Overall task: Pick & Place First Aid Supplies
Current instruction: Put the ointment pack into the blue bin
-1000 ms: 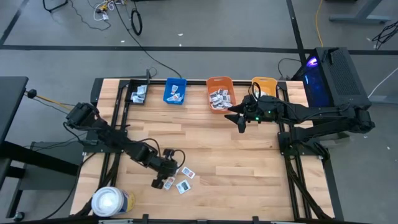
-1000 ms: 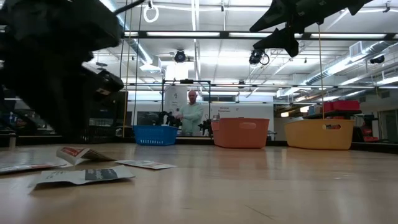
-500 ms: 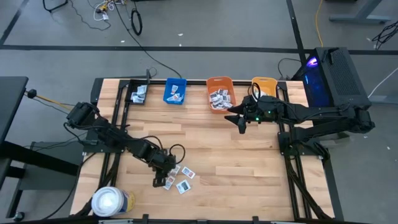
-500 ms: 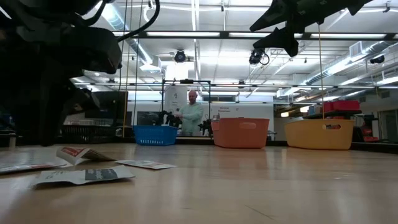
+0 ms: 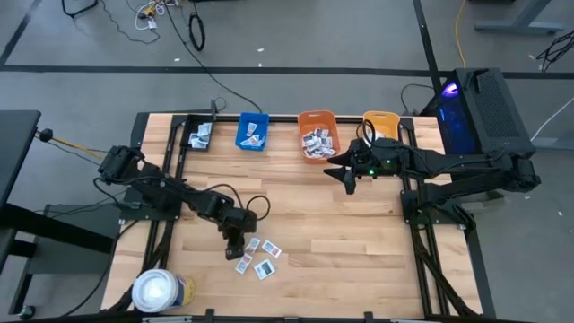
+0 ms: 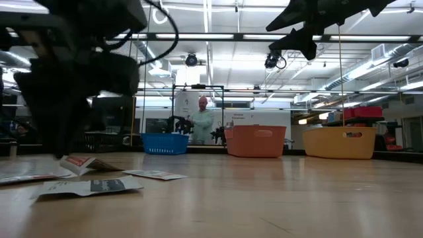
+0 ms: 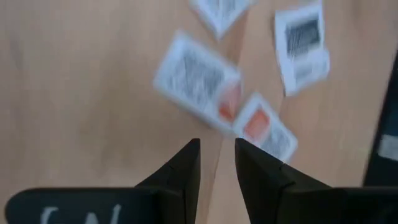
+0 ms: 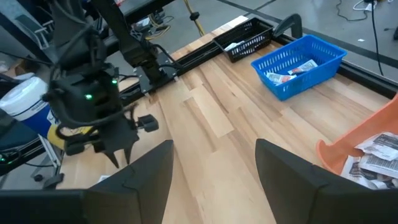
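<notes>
While the overhead view takes in the whole wooden table [image 5: 359, 233], a large white-lidded tub [image 5: 160, 292] stands at the lower left of the frame. Just right of it, the left gripper [image 5: 235, 248] points down at the lower centre-left, directly beside a small cluster of first aid packets [image 5: 258, 257] lying flat on the wood. Its wrist view shows its two fingers [image 7: 184, 167] only a narrow gap apart with nothing between them, poised above white packets with red print [image 7: 258, 127]. Along the top edge of the table, from left to right, sit a black tray [image 5: 199, 136], a blue bin [image 5: 253, 131], an orange bin [image 5: 317, 134] and a yellow bin [image 5: 380, 124]; packets lie in the tray, the blue bin and the orange bin. At centre right, the right gripper [image 5: 343, 172] hangs just below the orange bin, its fingers spread wide and empty. In the table-level view, a person [image 6: 203, 121] stands in the room beyond.
</notes>
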